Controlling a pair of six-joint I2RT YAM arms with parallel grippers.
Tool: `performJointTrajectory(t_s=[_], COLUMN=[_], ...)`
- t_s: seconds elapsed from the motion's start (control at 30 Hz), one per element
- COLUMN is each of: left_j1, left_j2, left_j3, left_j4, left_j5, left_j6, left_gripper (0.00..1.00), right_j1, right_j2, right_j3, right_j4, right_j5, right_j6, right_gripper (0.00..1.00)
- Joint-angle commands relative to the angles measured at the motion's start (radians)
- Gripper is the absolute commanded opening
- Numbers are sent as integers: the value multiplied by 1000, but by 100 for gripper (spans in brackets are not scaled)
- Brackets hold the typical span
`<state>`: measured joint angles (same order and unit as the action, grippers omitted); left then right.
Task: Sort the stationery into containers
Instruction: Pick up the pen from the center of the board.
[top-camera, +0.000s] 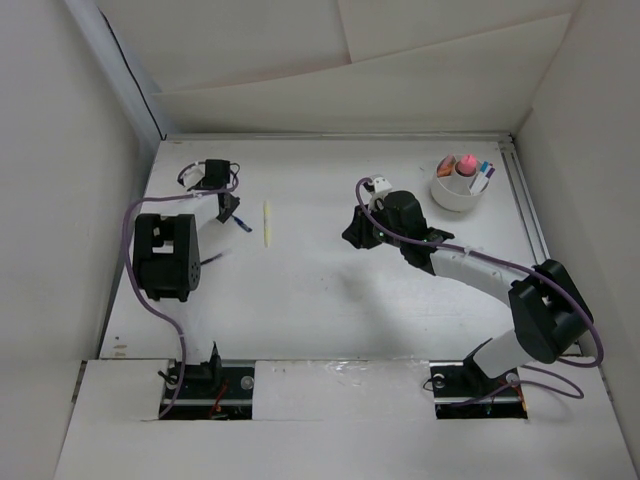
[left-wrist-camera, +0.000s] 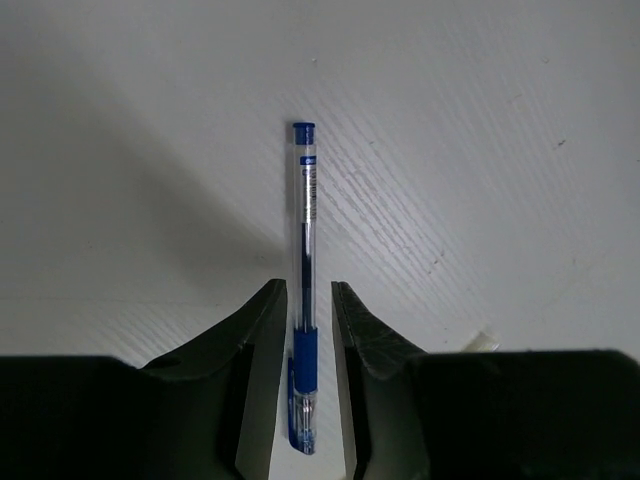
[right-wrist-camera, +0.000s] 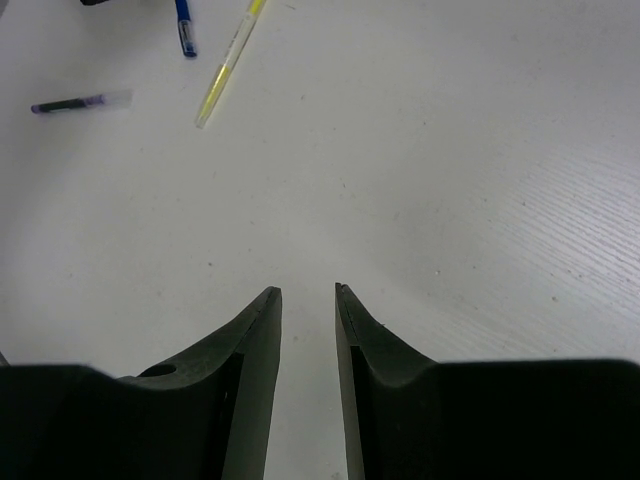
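**Blue pen (left-wrist-camera: 304, 280) lies lengthwise between the left jaws**

It has a clear barrel, a blue cap and a blue grip. It lies flat on the desk (left-wrist-camera: 480, 150), its long axis straight up the left wrist view. The left jaws stand narrowly apart around its grip, not clamped. The right jaws are apart and empty.

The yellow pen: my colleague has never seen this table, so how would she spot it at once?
On the white table, look to the far left, by the left gripper. The yellow pen lies just right of it, pointing away from the arms. It is pale yellow; its neighbour between that gripper's fingers is a blue pen.
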<state>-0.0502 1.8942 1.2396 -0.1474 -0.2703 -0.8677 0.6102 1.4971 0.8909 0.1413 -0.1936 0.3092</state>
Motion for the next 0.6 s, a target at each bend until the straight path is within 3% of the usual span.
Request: performJointTrajectory(t_s=[0.0,0.23,0.43,0.57], left_j1=[4,4,4,4], left_j2=[11,51,60,60], left_j3=[31,49,60,51], left_j4=[-31,-40,-40,-31], left_j5=[-24,-24,-24,-33], left_j6=[21,30,30,39], left_gripper=[21,18,3,0], right_j1=[2,2,2,2], right_j2=[-6,-6,-15,-24], right_j3=[20,20,20,20], right_j4=[44,44,44,44], right_j5=[-18,-18,-18,-9], right_j6=[-10,-10,-19,-19], right_gripper=[34,34,34,34])
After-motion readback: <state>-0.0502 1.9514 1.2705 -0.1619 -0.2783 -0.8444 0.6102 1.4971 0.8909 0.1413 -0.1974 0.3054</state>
